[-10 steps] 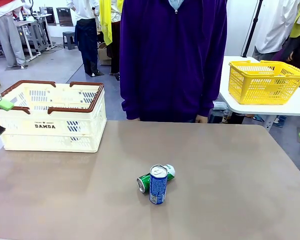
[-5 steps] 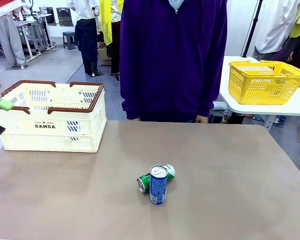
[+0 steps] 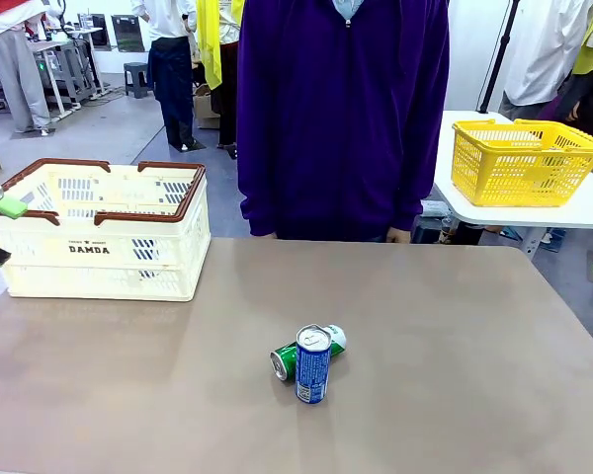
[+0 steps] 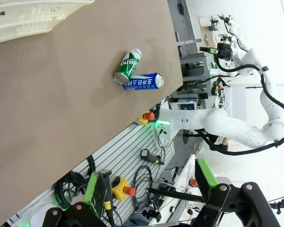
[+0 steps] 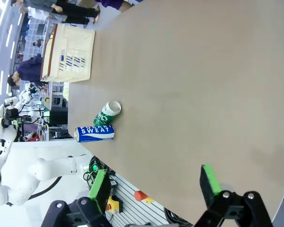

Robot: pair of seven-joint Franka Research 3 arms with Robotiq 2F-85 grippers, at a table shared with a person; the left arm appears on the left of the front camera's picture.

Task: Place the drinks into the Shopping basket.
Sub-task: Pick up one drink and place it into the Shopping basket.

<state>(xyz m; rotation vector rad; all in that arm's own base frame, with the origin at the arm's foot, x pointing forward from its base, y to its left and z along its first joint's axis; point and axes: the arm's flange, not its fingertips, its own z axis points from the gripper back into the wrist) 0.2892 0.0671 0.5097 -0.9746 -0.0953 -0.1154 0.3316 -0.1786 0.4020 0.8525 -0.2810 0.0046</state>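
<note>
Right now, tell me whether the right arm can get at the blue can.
Probably yes. The blue can stands upright on the table with nothing on its right side. The green can lies close behind it, to the left. The right gripper has its fingers open and empty.

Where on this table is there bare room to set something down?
Free: the table right of the blue can and green can, out to its edge; also the left front, between basket and cans. Crowded: the middle by the cans, the basket's far-left corner.
</note>
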